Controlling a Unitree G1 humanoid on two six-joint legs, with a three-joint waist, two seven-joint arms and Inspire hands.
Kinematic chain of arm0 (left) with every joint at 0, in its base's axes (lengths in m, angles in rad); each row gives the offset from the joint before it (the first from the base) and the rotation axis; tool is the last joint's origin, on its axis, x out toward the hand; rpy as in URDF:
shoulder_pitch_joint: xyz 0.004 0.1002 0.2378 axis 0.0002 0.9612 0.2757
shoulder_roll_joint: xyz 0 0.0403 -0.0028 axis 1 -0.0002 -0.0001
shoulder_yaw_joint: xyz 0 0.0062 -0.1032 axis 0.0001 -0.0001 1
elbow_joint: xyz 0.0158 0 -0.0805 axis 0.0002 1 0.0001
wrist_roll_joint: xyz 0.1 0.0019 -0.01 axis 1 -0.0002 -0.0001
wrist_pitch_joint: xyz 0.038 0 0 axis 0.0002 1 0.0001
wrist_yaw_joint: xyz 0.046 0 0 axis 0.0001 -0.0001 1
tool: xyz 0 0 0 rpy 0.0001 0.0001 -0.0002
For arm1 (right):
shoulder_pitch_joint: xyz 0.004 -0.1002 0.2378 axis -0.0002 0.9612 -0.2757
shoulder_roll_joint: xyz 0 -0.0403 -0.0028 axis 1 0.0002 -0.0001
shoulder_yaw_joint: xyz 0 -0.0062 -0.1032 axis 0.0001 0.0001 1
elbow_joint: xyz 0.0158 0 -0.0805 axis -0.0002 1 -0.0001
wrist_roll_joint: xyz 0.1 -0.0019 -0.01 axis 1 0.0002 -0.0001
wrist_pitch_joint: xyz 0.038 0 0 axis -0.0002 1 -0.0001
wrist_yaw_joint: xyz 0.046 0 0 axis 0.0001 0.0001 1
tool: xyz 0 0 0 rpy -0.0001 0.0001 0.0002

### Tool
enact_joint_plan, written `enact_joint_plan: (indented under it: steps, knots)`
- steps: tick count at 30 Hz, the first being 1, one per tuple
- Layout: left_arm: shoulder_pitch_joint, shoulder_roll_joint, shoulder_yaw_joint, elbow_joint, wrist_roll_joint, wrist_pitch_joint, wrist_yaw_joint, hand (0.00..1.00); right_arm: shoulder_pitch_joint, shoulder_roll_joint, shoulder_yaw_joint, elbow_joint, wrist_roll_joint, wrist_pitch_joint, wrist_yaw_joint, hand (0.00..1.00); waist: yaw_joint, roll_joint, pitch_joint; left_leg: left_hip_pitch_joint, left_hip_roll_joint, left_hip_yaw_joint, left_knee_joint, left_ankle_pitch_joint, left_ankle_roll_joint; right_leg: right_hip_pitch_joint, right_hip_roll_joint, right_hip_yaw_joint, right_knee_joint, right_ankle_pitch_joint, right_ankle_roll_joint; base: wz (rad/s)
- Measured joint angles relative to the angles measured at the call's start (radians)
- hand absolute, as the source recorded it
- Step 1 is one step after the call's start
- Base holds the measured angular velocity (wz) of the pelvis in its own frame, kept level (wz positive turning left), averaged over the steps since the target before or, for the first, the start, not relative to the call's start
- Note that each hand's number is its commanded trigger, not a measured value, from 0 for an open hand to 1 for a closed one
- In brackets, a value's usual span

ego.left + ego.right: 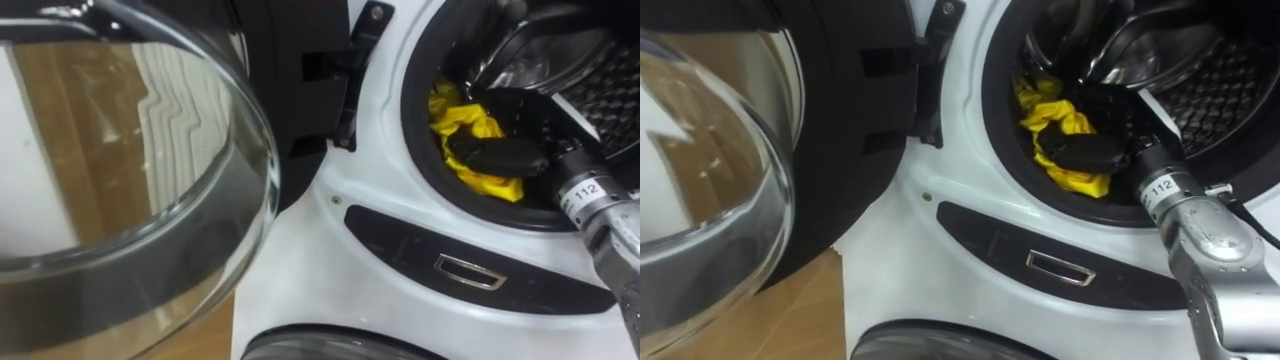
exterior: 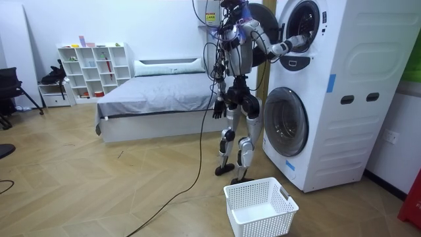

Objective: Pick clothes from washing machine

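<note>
- Robot stands upright at the front of the white washing machine (image 2: 342, 99), facing its upper opening. Its right arm is raised and reaches in.
- I see the upper door (image 1: 130, 180) swung open on the left of the eye views. Its glass bowl reflects wood floor.
- Yellow cloth (image 1: 470, 120) lies inside the upper drum (image 1: 600, 100), bunched at the lower left of the opening, just behind the dark seal.
- Right robot hand (image 1: 500, 155) is inside the drum, coming in from the lower right. It rests on the yellow cloth and touches it, with yellow showing above and below it.
- I can't tell whether that hand has closed on the cloth, because it is black against the dark drum.
- The right wrist crosses the lower right rim of the opening.
- Left robot hand (image 2: 216, 108) hangs low by the hip in the room view, well apart from the machine. It is too small there for me to read its state.
- A dark panel (image 1: 400, 243) sits just below the opening, with a chrome recessed handle (image 1: 470, 272) set in it.
- The lower door (image 2: 286, 122) is closed, at about the robot's leg level.
- White basket (image 2: 260, 207) stands on the floor (image 2: 99, 191) near the robot's feet, in front of the lower door.
- Bed (image 2: 158, 92) and white shelf unit (image 2: 92, 66) are behind the robot, well apart from the machine.
</note>
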Motion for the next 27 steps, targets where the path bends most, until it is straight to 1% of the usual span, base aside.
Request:
enact_joint_plan:
  steps: [7,10,11,13,14,15,16,19,21,22,23,24,25,27]
  knots:
    - [-0.001,0.015,-0.002,0.000,0.001,-0.005,0.003,0.00,-0.011,-0.008,-0.008,-0.003,-0.019,0.002,-0.006,1.00,0.003,0.001,0.0007,0.002,0.000,-0.001,-0.003,-0.002,-0.002,-0.001,0.002,0.000,0.000,-0.002,0.004,0.00]
    - [-0.001,0.021,-0.006,0.014,0.001,-0.018,0.004,0.00,-0.011,-0.009,-0.008,-0.003,-0.019,-0.007,-0.007,1.00,0.004,0.002,0.0019,0.005,0.001,0.002,-0.004,-0.002,-0.003,-0.001,0.004,0.001,0.000,-0.002,0.004,0.00]
    - [-0.003,0.024,-0.019,0.022,0.000,-0.024,0.004,0.00,-0.012,-0.009,-0.008,-0.003,-0.019,-0.008,-0.012,1.00,0.005,0.004,0.0028,0.006,0.001,0.004,-0.005,-0.002,-0.003,-0.001,0.004,0.003,0.000,-0.003,0.004,0.00]
    - [-0.007,0.024,-0.021,0.024,-0.001,-0.034,0.004,0.00,-0.013,-0.009,-0.007,-0.018,-0.020,-0.006,-0.023,1.00,0.006,0.004,0.0053,0.004,0.001,0.007,-0.006,-0.002,-0.003,-0.003,0.003,0.004,0.000,-0.004,0.006,-0.03]
    - [-0.008,0.024,-0.020,0.028,0.000,-0.043,0.006,0.00,-0.013,-0.009,-0.007,-0.035,-0.025,-0.006,-0.026,1.00,0.006,0.003,0.0093,0.004,0.002,0.012,-0.007,-0.002,-0.003,-0.005,0.002,0.004,0.000,-0.008,0.011,-0.11]
    - [-0.011,0.024,-0.020,0.035,-0.002,-0.045,0.007,0.00,-0.013,-0.009,-0.008,-0.047,-0.024,-0.006,-0.031,1.00,0.004,0.002,0.0101,0.003,0.002,0.017,-0.008,-0.003,-0.004,-0.008,0.002,0.004,0.000,-0.009,0.013,-0.11]
    - [-0.012,0.024,-0.020,0.040,-0.005,-0.047,0.008,0.00,-0.013,-0.009,-0.008,-0.057,-0.024,-0.005,-0.035,1.00,0.002,0.001,0.0100,0.001,0.002,0.016,-0.008,-0.003,-0.004,-0.010,0.002,0.004,0.000,-0.009,0.013,-0.06]
    - [-0.011,0.024,-0.018,0.042,-0.031,-0.061,0.023,0.00,-0.001,-0.009,-0.008,-0.165,0.002,0.002,-0.038,1.00,-0.006,0.000,0.0094,-0.013,0.001,0.022,-0.007,-0.003,-0.004,-0.029,0.002,0.005,0.000,-0.010,0.014,-0.02]
    - [-0.008,0.023,-0.017,0.043,-0.038,-0.083,0.033,0.00,0.041,-0.008,-0.009,-0.268,0.011,0.003,-0.057,1.00,-0.024,0.001,0.0094,-0.019,0.002,0.032,-0.004,-0.003,-0.004,-0.034,0.001,0.010,0.001,-0.010,0.014,0.00]
    - [-0.007,0.022,-0.017,0.043,-0.038,-0.090,0.033,0.00,0.054,-0.008,-0.009,-0.294,0.013,0.003,-0.061,1.00,-0.025,0.001,0.0091,-0.018,0.002,0.037,-0.003,-0.003,-0.004,-0.034,0.001,0.016,0.002,-0.010,0.014,-0.10]
    - [-0.003,0.019,-0.017,0.045,-0.038,-0.101,0.034,0.00,0.077,-0.006,-0.009,-0.341,0.018,0.003,-0.064,1.00,-0.024,0.002,0.0097,-0.014,0.004,0.054,-0.001,-0.003,-0.004,-0.034,0.002,0.031,0.001,-0.010,0.014,-0.27]
    - [0.001,0.015,-0.017,0.048,-0.039,-0.108,0.034,0.00,0.103,-0.003,-0.009,-0.386,0.026,0.004,-0.064,1.00,-0.026,0.007,0.0115,-0.011,0.005,0.058,0.001,-0.003,-0.004,-0.035,0.002,0.037,0.000,-0.010,0.014,-0.30]
    - [0.002,0.014,-0.016,0.052,-0.039,-0.110,0.034,0.00,0.119,-0.003,-0.009,-0.409,0.029,0.004,-0.064,1.00,-0.027,0.009,0.0123,-0.010,0.004,0.060,0.001,-0.003,-0.004,-0.035,0.001,0.041,0.000,-0.010,0.014,-0.21]
    - [0.004,0.013,-0.017,0.059,-0.039,-0.115,0.034,0.00,0.199,-0.002,-0.009,-0.484,0.036,0.003,-0.061,1.00,-0.036,0.011,0.0100,-0.009,0.004,0.071,0.001,-0.003,-0.004,-0.035,-0.001,0.056,0.000,-0.010,0.014,-0.15]
